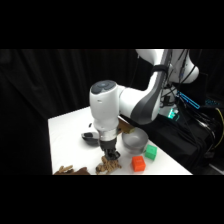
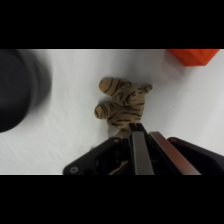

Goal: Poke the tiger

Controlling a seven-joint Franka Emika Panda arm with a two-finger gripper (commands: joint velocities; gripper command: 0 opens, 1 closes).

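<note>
tiger point(image 2: 122, 102) looks soft plush cloth with matt striped nap, table point(image 2: 75, 135) matt white with faint cloth-like wrinkles, arm point(image 1: 106, 107) glossy smooth plastic shell, orange block point(image 2: 192, 56) smooth, bowl point(image 1: 135, 141) matt grey.

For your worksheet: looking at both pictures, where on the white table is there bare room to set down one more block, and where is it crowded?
Free: the far-left stretch of the table, behind the brown figure. Crowded: the near edge, where the tiger lies under the gripper, beside the orange cube, green block and grey bowl.
</note>
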